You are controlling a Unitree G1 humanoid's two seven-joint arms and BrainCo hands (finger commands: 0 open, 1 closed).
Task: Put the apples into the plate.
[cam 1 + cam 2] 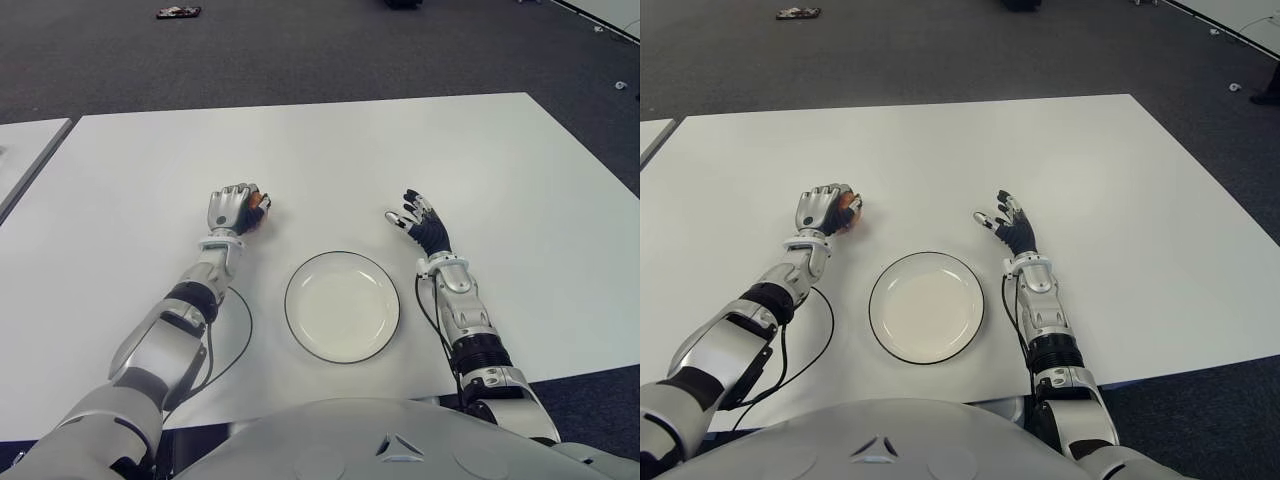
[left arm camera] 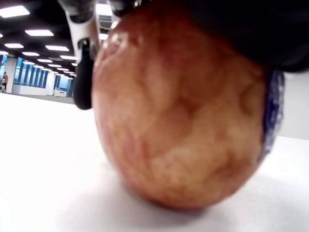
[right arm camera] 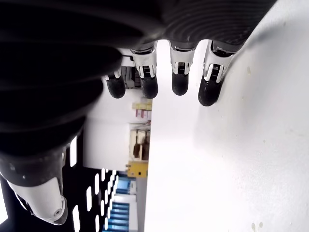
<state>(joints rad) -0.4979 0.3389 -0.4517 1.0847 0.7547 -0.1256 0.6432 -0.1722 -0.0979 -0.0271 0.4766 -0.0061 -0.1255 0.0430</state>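
Note:
A reddish apple (image 1: 263, 213) sits on the white table (image 1: 330, 160), left of and a little beyond the plate. My left hand (image 1: 236, 208) holds it from the side with the fingers curled around it. Up close, the left wrist view shows the apple (image 2: 178, 116) resting on the tabletop with a black fingertip (image 2: 83, 72) beside it. The white plate (image 1: 342, 306) with a dark rim lies bare at the table's near middle. My right hand (image 1: 418, 220) shows to the right of the plate, fingers (image 3: 179, 82) spread and holding nothing.
A black cable (image 1: 236, 340) loops on the table by my left forearm. A second table's edge (image 1: 30, 160) shows at the far left. Dark carpet lies beyond the table, with a small dark object (image 1: 178, 12) on it.

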